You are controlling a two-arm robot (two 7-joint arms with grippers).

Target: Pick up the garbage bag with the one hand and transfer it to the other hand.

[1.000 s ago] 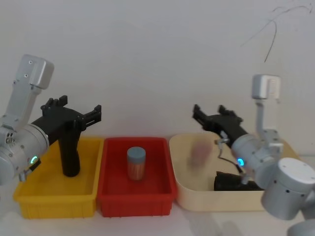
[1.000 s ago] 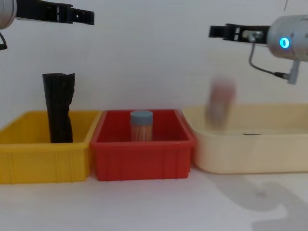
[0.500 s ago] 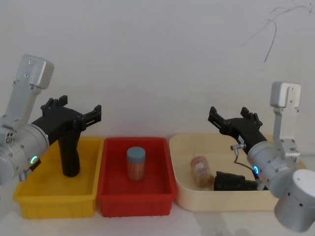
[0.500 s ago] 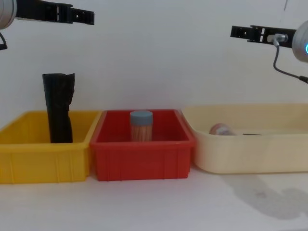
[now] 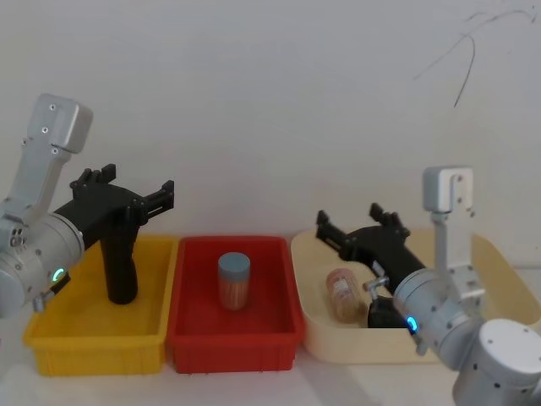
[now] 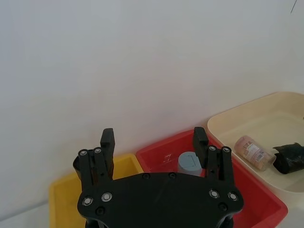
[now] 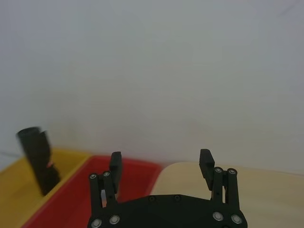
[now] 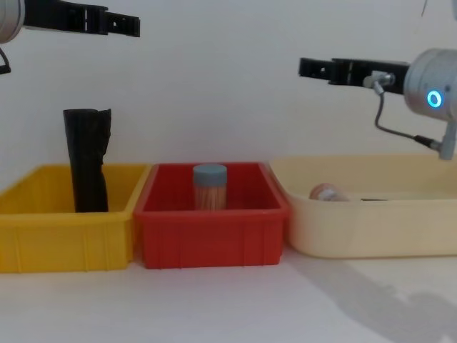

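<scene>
The garbage bag [image 5: 120,269] is a black roll standing upright in the yellow bin [image 5: 93,348]. In the chest view the garbage bag [image 8: 88,164] has an uneven top edge. My left gripper [image 5: 167,197], on the green-lit arm, hangs open and empty well above the roll [image 8: 134,26], fingers pointing toward the middle. Its wrist view shows the left gripper [image 6: 153,137] with both fingers spread. My right gripper [image 5: 347,222], on the blue-lit arm, is open and empty above the beige tub [image 5: 338,342], also seen high up in the chest view [image 8: 305,68] and from its wrist [image 7: 159,159].
A blue-capped jar [image 5: 234,280] stands in the red bin [image 5: 232,351] between the yellow bin and the tub. A pale bottle [image 5: 342,293] and a crumpled black lump [image 6: 288,157] lie in the beige tub. A white wall is close behind.
A blurred bottle dropped into the beige tub and now lies still. My right gripper swung out to the right, then back left over the tub. The left arm stayed put.
</scene>
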